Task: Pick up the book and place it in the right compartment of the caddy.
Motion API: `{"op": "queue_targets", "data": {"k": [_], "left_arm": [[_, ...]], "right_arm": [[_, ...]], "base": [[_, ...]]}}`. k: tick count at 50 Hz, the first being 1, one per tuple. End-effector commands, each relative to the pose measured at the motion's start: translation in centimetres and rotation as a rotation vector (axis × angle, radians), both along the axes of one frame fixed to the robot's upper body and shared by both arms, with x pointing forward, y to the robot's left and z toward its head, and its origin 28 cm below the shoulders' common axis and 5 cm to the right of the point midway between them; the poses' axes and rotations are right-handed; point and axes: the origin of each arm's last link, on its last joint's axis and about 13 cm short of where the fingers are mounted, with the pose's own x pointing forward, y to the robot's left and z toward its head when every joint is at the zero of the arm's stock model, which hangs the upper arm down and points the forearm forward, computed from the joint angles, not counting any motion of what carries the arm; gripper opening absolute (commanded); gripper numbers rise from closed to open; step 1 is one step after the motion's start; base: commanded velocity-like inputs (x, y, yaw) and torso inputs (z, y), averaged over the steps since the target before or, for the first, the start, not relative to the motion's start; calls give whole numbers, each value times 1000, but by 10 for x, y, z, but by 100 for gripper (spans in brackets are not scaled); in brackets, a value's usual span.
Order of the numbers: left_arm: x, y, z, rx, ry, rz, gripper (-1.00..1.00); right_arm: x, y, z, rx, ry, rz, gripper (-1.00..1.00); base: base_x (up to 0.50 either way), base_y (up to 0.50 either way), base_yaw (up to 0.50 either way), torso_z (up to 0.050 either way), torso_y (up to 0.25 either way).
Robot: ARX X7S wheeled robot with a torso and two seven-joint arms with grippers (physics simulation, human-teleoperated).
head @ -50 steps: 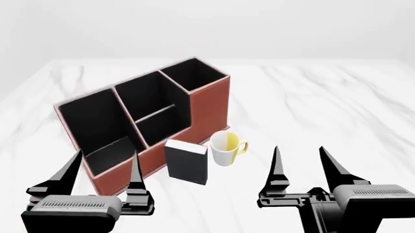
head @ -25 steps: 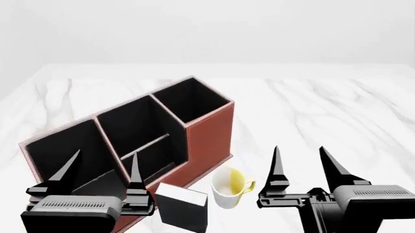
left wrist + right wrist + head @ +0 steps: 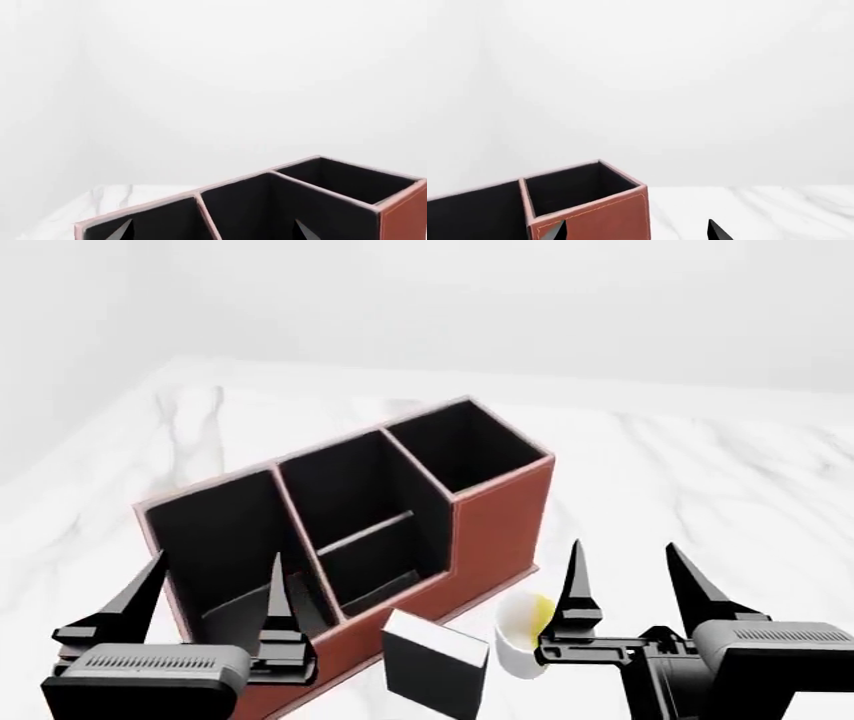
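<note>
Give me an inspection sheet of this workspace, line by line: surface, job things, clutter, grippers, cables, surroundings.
Surface: white marble table.
Job's things: book upright in front of the caddy, ungrasped; right compartment holds nothing visible.
Clutter: mug beside the book, partly hidden by the right gripper.
Grippers: left gripper and right gripper open, holding nothing.
Cables: nothing seen.
Surroundings: plain pale walls.

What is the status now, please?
Left gripper open, empty. Right gripper open, empty. Book upright before caddy, untouched. Mug beside book, close.
</note>
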Motion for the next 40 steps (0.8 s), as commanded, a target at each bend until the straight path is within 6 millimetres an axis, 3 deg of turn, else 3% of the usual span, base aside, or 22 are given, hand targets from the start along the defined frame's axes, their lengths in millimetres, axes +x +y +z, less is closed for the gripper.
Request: {"op": "queue_targets", "data": {"k": [1,40], "left_arm": [[0,0,0,0,1,2,100],[-1,-1,-1,4,-2,0,100]], "right_arm": [[0,0,-1,-3,6,-4,100],[-1,1,-2,-9,7,-2,100]], "base": [[0,0,500,0,0],[0,0,500,0,0]]}}
